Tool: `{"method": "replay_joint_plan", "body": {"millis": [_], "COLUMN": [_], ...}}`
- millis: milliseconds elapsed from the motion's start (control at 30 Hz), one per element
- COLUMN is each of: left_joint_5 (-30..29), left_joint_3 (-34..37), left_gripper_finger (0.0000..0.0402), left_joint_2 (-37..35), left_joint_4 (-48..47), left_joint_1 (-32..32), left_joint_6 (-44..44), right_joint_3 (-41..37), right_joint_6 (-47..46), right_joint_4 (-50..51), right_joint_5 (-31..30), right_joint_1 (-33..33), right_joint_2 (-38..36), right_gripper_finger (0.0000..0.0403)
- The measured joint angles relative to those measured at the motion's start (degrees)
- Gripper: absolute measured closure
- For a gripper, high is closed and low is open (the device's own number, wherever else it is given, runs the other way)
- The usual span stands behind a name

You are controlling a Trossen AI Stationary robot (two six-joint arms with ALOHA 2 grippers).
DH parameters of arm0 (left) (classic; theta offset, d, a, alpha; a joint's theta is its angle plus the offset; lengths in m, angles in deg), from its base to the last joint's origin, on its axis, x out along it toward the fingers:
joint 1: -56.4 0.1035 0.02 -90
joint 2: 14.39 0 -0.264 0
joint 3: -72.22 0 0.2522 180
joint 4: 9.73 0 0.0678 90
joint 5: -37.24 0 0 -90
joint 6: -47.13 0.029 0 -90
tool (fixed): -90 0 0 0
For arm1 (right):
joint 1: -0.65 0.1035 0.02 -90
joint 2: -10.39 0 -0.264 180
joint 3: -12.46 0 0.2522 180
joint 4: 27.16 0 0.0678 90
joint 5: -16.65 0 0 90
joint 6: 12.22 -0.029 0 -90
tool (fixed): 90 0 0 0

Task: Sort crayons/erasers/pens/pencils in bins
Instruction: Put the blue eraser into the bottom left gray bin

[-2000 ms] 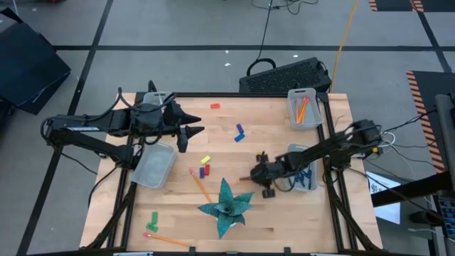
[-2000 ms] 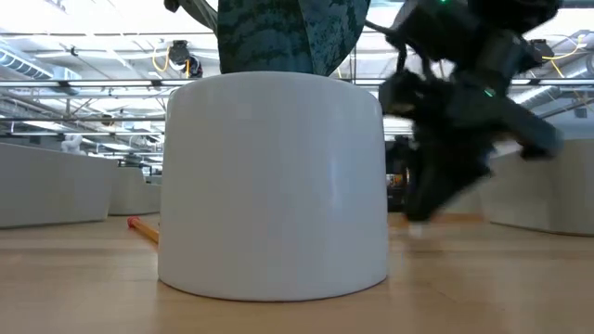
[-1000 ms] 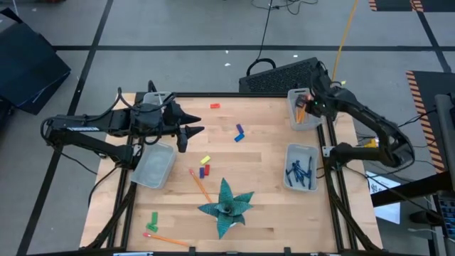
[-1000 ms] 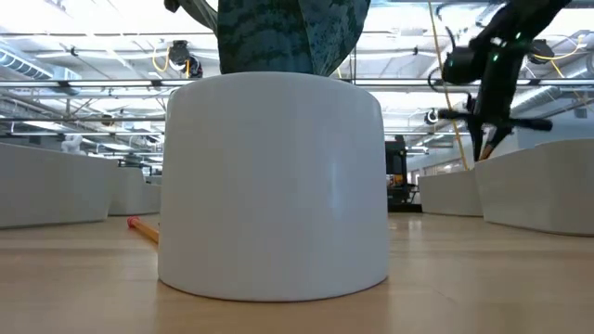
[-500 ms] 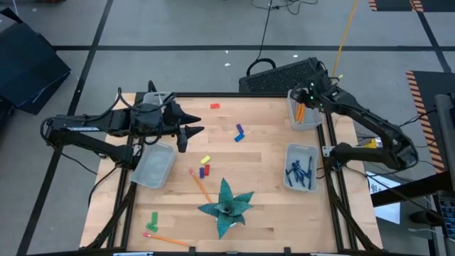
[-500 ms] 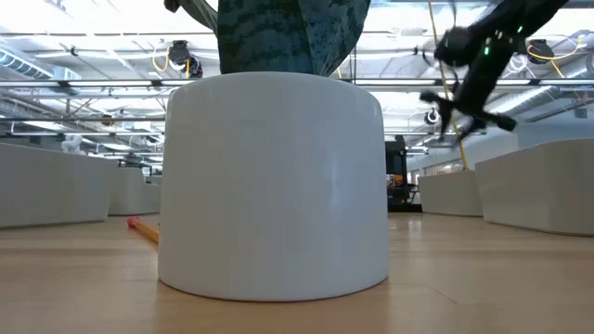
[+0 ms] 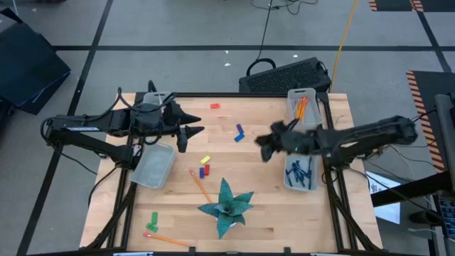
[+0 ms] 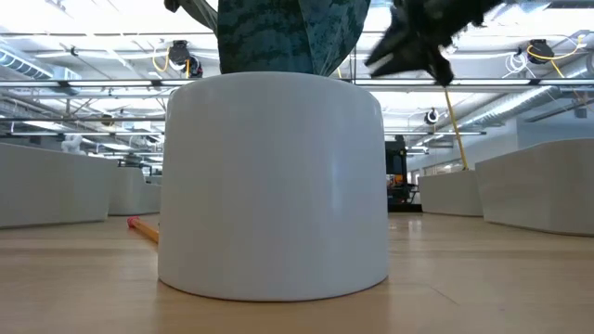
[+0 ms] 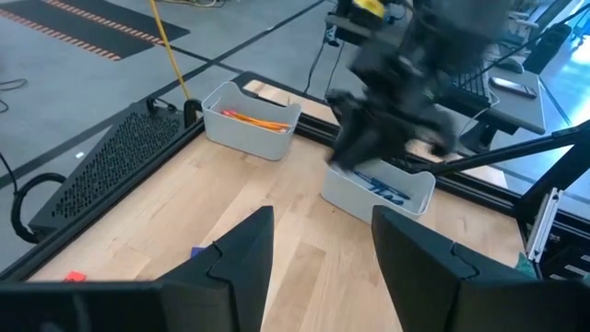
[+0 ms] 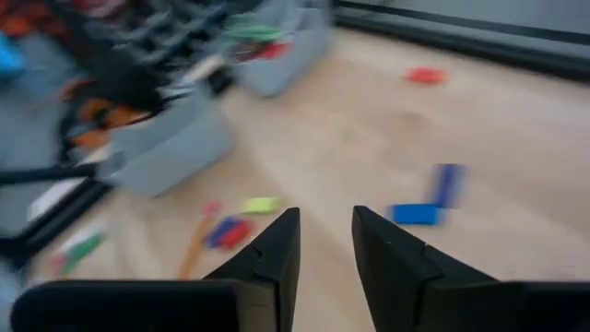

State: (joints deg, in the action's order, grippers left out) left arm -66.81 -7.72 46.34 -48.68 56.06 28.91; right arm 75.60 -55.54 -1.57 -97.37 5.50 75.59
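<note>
Two bins (image 7: 303, 108) filled with pencils (image 7: 301, 107) and pens (image 7: 300, 171); several items left on counter (image 7: 270, 213). Both grippers, left (image 9: 318, 242) and right (image 10: 324, 231), held narrowly parted, empty.

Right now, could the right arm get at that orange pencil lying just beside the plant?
Probably yes. The right gripper hangs empty and open over the table's middle, and the orange pencil lies in the open on bare wood. Only the plant stands close to the pencil's near end.
</note>
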Motion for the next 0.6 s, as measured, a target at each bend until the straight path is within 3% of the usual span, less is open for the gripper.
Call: {"method": "replay_joint_plan", "body": {"millis": [133,233,433,600], "left_joint_5": [0.30,1.21,2.24,2.65], "left_joint_3": [0.00,0.00,0.00,0.00], "left_gripper_finger": [0.0215,0.0215,0.0215,0.0215], "left_joint_2": [0.00,0.01,0.00,0.00], "left_joint_4": [0.25,0.25,-4.59,-13.69], "left_joint_1": [0.00,-0.45,-2.64,-4.48], "left_joint_6": [-0.06,-1.76,-8.34,-15.04], "right_joint_3": [4.50,11.49,26.47,29.21], "right_joint_6": [2.38,6.90,19.98,33.15], "right_joint_4": [-1.67,1.69,13.95,18.64], "right_joint_5": [0.26,2.89,11.07,20.35], "right_joint_1": [5.96,6.49,1.04,-6.66], "right_joint_2": [8.62,15.13,25.20,29.31], "right_gripper_finger": [0.0310,0.0310,0.0294,0.0256]}}
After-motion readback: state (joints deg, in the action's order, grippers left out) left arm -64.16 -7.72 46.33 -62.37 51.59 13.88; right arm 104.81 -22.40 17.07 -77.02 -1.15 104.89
